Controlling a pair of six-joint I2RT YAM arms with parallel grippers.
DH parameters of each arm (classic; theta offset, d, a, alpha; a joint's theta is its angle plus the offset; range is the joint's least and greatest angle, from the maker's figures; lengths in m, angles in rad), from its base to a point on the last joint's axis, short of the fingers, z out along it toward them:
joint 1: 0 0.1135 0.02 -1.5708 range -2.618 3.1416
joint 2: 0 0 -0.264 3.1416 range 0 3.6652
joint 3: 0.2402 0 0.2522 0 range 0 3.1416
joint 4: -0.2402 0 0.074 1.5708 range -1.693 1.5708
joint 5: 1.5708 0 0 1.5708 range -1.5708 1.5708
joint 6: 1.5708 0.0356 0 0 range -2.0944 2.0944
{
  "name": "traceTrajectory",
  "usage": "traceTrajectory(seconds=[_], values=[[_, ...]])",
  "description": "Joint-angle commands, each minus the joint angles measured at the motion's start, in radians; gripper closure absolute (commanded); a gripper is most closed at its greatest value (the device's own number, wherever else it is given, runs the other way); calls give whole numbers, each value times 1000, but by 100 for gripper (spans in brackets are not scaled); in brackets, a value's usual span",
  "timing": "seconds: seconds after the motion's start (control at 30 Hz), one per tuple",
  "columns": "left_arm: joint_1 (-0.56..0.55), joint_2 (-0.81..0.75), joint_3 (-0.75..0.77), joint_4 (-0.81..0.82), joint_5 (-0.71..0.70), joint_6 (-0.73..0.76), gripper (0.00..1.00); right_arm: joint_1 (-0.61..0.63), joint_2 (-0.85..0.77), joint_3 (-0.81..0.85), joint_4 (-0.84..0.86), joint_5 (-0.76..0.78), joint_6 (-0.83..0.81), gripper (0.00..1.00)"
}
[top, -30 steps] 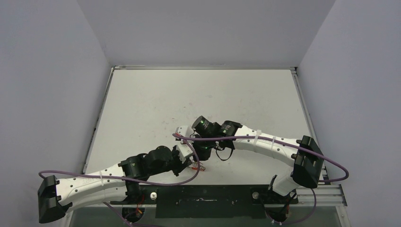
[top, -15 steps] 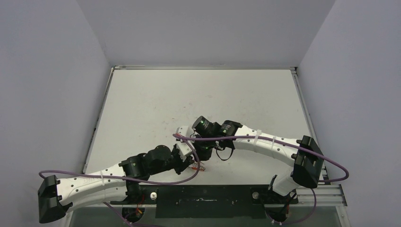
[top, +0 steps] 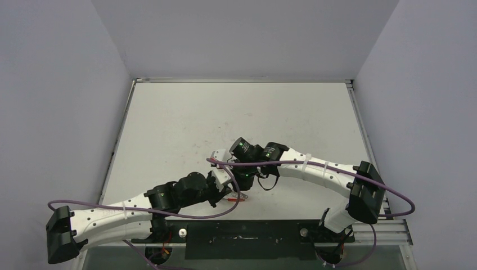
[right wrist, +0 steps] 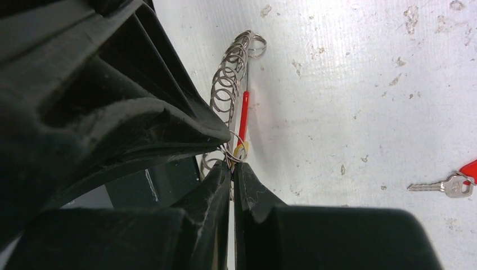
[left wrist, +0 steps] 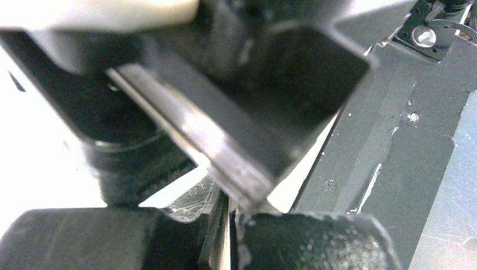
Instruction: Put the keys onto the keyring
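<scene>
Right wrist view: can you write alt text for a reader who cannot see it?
The right pincer, shut, pinches the keyring, a silvery coil with a red sleeve, next to a small yellow piece. A silver key with a red head lies apart on the white table at the right edge.

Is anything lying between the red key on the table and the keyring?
Nothing visible: bare table separates the red key from the keyring pinched by the right gripper.
</scene>
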Motion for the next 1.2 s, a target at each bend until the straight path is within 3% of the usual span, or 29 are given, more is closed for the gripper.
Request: traceTrajectory(seconds=[0.0,0.63,0.97,1.17], values=[[-1,-1,23,-12,1,-4,100,-1,-32,26,85,-67,-2,100],[-8,-164,-77,19,-6,82,100,-55,-65,13,73,-109,3,100],[-9,-161,-79,42,-1,72,100,-75,-59,2,88,-133,21,100],[-18,-83,-41,98,-35,50,83,-75,-62,5,87,-134,28,100]])
